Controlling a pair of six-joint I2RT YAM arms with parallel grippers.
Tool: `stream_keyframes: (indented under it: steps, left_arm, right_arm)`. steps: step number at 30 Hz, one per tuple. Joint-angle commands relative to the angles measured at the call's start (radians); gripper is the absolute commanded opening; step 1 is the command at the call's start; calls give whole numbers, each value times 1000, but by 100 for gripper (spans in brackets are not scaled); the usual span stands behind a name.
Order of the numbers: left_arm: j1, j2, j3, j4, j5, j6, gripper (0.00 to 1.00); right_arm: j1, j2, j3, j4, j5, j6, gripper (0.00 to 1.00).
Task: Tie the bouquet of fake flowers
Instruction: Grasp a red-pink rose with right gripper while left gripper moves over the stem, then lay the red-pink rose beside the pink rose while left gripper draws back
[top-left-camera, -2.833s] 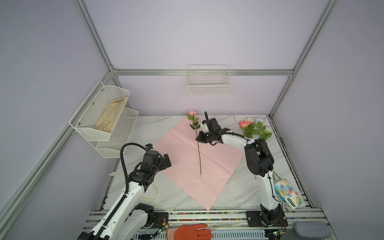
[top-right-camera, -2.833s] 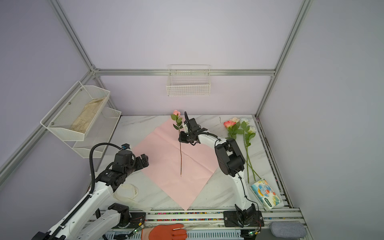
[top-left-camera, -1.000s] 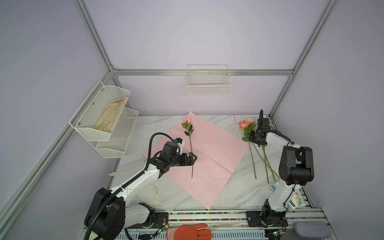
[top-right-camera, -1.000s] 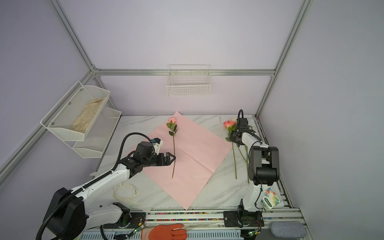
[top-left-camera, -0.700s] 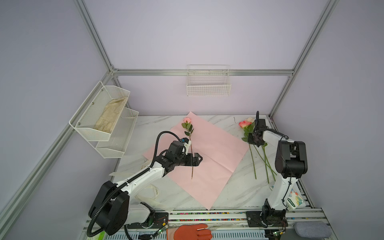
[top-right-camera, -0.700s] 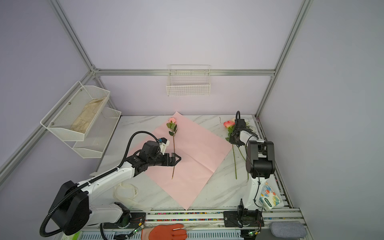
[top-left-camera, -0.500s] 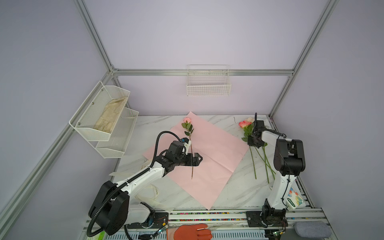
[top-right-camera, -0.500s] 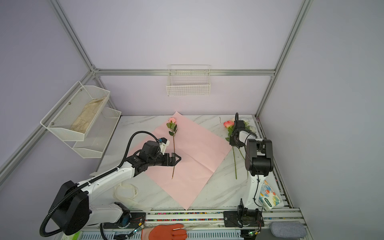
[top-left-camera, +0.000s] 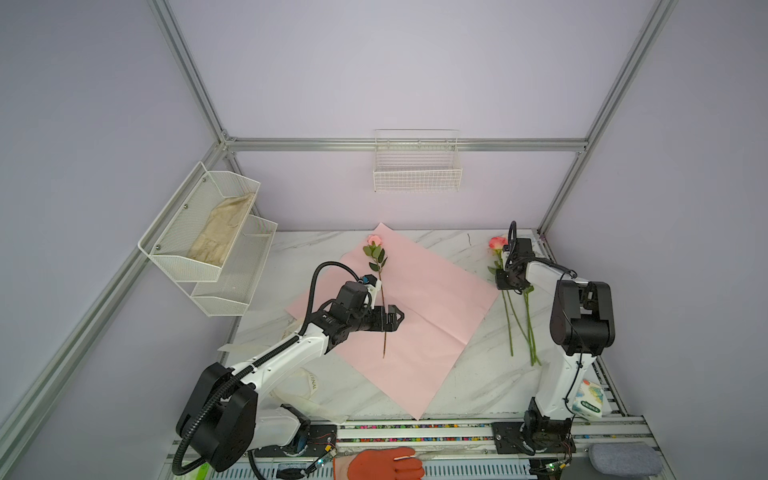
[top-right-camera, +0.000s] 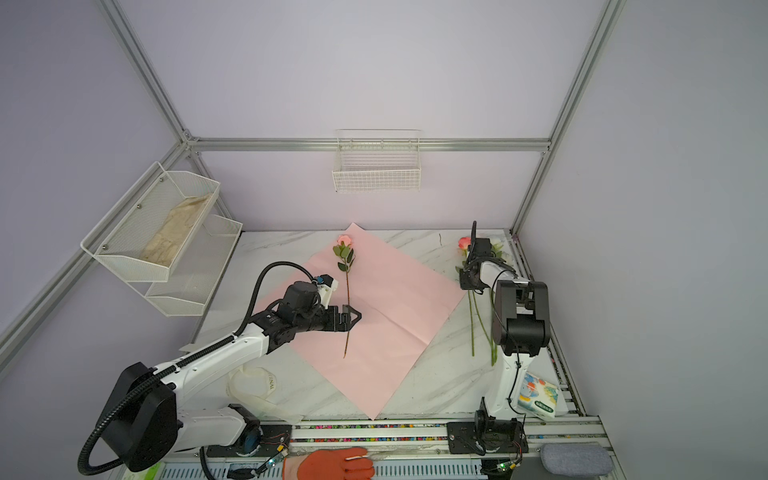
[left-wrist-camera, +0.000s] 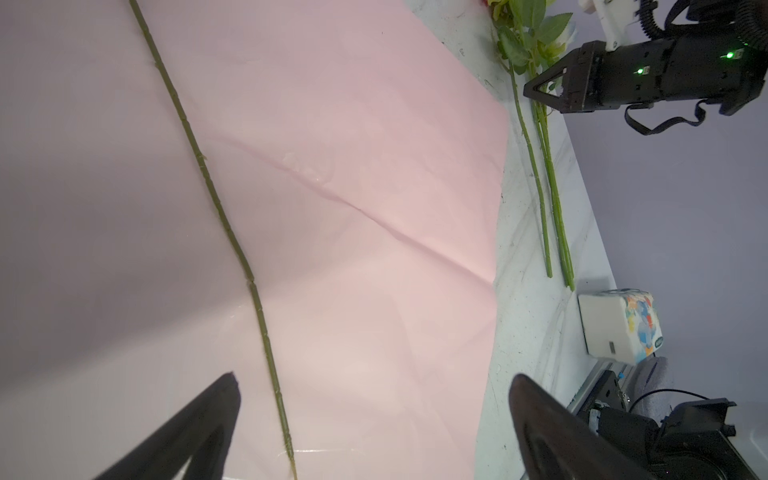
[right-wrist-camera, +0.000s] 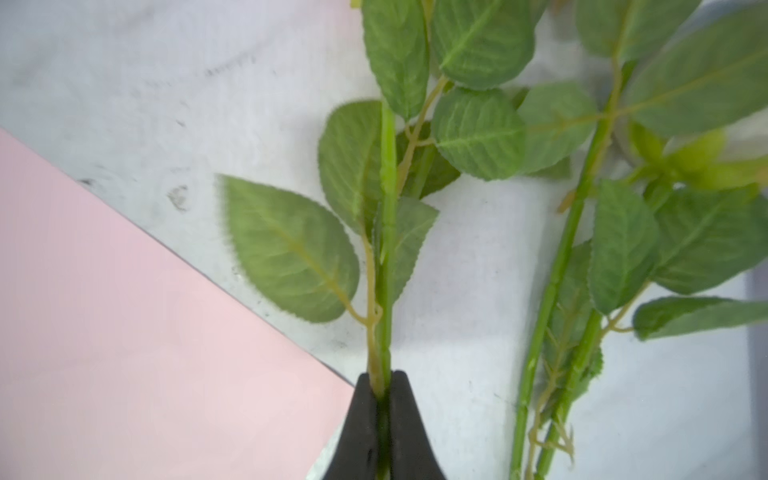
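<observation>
Item: pink wrapping paper (top-left-camera: 432, 303), spread flat as a diamond mid-table, one crease across it. Item: pink rose (top-left-camera: 377, 259), lying on the paper's left half, head far, stem end near. Item: left gripper (top-left-camera: 398, 319), fingers spread wide, poised over the lower part of that stem, holding nothing. Item: right gripper (right-wrist-camera: 384, 386), fingers pinched together on the stem of the coral rose (top-left-camera: 496, 242) just below its leaves, just off the paper's right corner. Item: other fake flowers (top-left-camera: 528, 328), stems side by side on the marble table (top-left-camera: 478, 374), just right of the coral one. Item: cream ribbon (top-left-camera: 309, 384), near left, untouched. State of the bouquet: not yet assembled, with one bloom on the paper and the rest at right. Step in hand, as judged: bring the coral rose over to lie beside the pink one. Handling notes: lift straight up first so its leaves clear the neighbouring stems. Pinch firmly, since a thin stem may pivot and droop. Lay it parallel, heads level at the far side, stem ends together. Hold the left gripper clear of the landing place.
</observation>
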Motion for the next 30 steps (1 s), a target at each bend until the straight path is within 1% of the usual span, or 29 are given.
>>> stream_keyframes:
  steps: [1,6,8,11,12,13,15,17,20,21,23,25,26,28,30]
  left_arm:
    - [-2,-44,94,4,-28,16,100]
    - [-2,-65,91,-24,-87,29,99]
    - [-1,-80,85,-34,-123,28,100]
    - [-2,-113,70,-53,-208,16,99]
    - [-1,-130,64,-69,-260,3,100]
    - [0,-146,56,-83,-320,-18,100]
    - [4,-191,35,-111,-429,-39,100]
    - [15,-235,17,-147,-512,-67,100]
    - [47,-306,-14,-199,-585,-101,100]
    - [62,-329,-25,-212,-593,-110,100]
    - [90,-370,-46,-228,-594,-121,100]
    - [113,-405,-66,-240,-586,-129,100]
    - [122,-425,-77,-243,-583,-131,100]
    - [133,-453,-96,-244,-574,-134,100]
    - [142,-471,-109,-246,-569,-135,100]
  right_arm:
    - [9,-112,14,5,-48,-45,6]
    - [35,-176,-11,63,-130,-36,6]
    - [44,-175,4,61,-234,4,6]
    - [79,-154,38,69,-391,167,6]
    - [108,-142,47,78,-448,210,6]
    - [143,-129,51,88,-469,256,6]
    - [243,-90,71,112,-476,345,6]
    - [332,-43,98,136,-474,399,6]
    - [428,39,122,231,-454,568,5]
    - [451,73,140,259,-462,613,5]
    - [491,137,194,271,-448,658,5]
    - [523,198,252,285,-447,673,6]
    - [533,233,290,281,-448,701,6]
    - [539,299,361,255,-445,708,6]
    - [541,352,418,255,-445,748,6]
